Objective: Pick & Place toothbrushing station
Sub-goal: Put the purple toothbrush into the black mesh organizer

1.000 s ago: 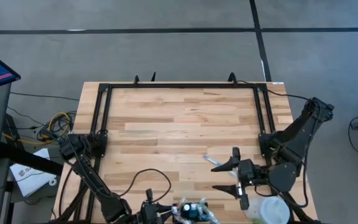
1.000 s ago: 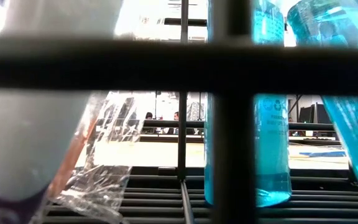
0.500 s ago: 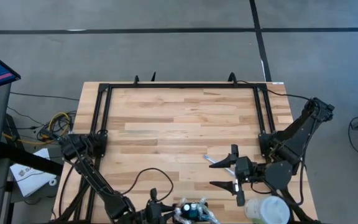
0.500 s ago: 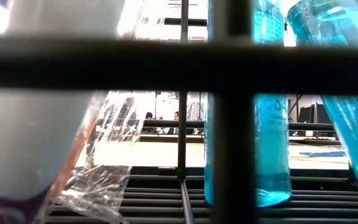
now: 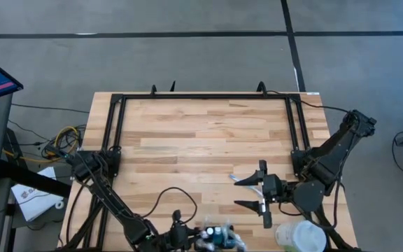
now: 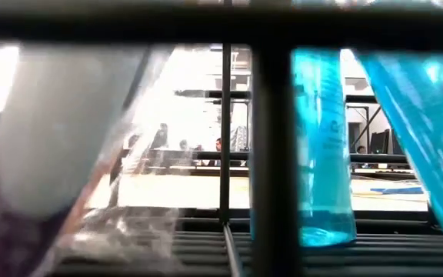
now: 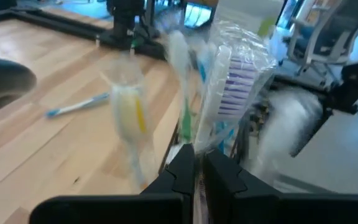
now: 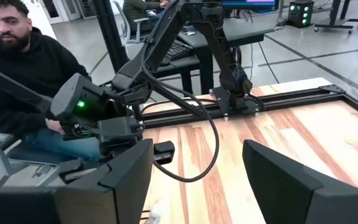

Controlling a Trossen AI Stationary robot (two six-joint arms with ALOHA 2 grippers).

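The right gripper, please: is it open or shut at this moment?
Open: the right gripper shows its two fingers spread wide apart above the table, nothing between them.

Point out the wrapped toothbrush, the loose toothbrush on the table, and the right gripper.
wrapped toothbrush [image 7: 232, 93], left wrist view, on its purple-and-white bristle head
loose toothbrush [image 7: 79, 106], left wrist view, on the middle of its handle
right gripper [image 5: 249, 192], high view, midway between its open fingertips

Right tool [image 5: 252, 192] farther inward over the table; left tool [image 5: 187, 240] apparently slightly shifted too.
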